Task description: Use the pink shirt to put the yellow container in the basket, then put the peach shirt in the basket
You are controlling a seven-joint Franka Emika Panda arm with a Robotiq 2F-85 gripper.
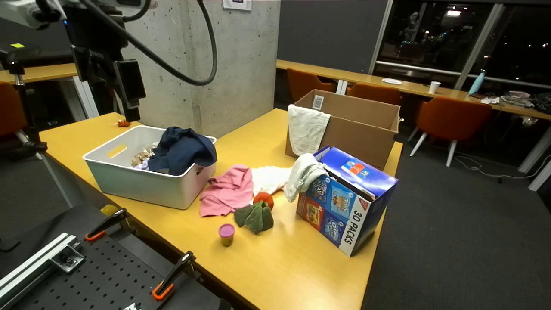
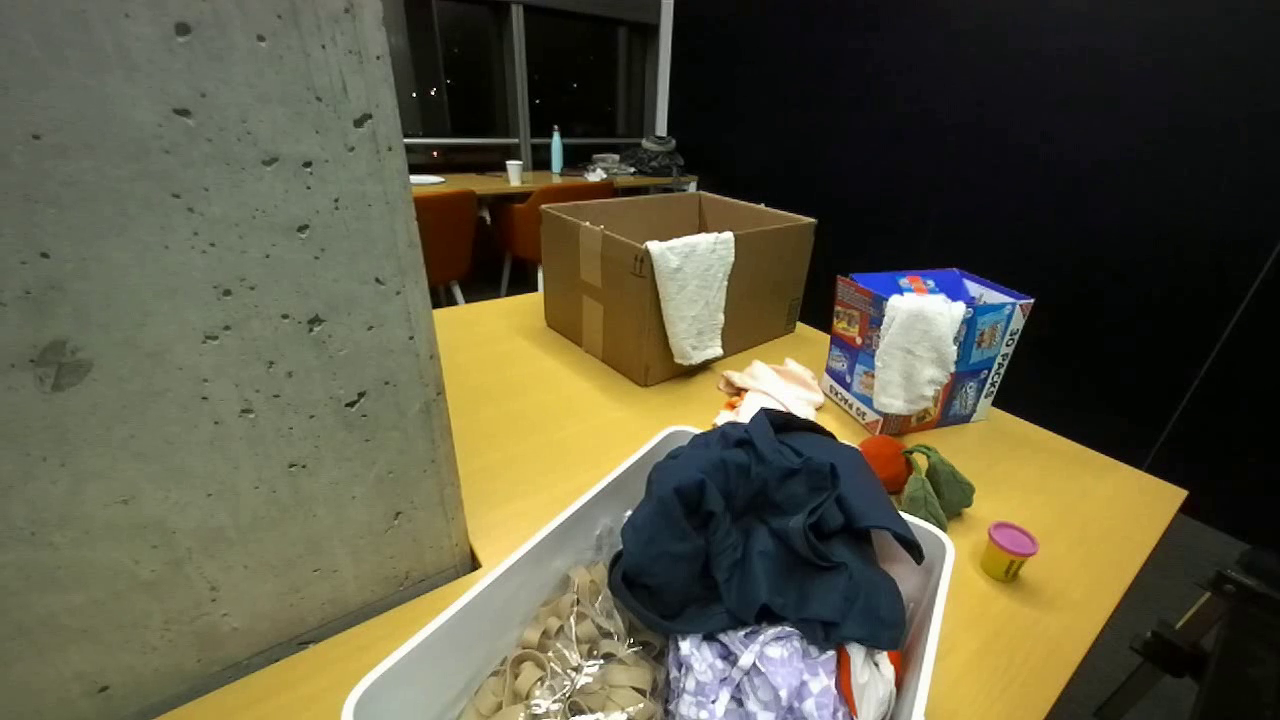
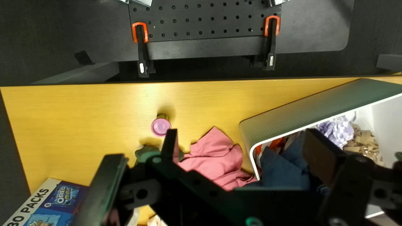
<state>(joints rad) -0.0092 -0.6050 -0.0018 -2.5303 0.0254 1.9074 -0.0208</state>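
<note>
Hanging above the table (image 1: 297, 273), with the gripper (image 3: 241, 150) spread wide, fingertips well apart. Framed between them in the wrist view: the pink shirt (image 3: 216, 157), rumpled just beside the basket (image 1: 142, 183); out of sight in an exterior view, behind the basket and its heaped dark blue cloth (image 2: 760, 530). Upright near the pink shirt: the yellow container (image 2: 1002, 563) with a purple lid (image 2: 1013, 539), close to a red ball (image 1: 263, 199) with green leaves (image 1: 258, 218). Farther off, near the snack box (image 1: 344, 204): the peach shirt (image 2: 775, 388), a mere scrap at the wrist view's lower edge. Readable on the snack box: “30 PACKS” in all views, “OREO mini” in the wrist view. On the cardboard box (image 2: 622, 315): up-arrows (image 2: 638, 266) and a barcode-like label (image 1: 318, 102), each in a single exterior view.
</note>
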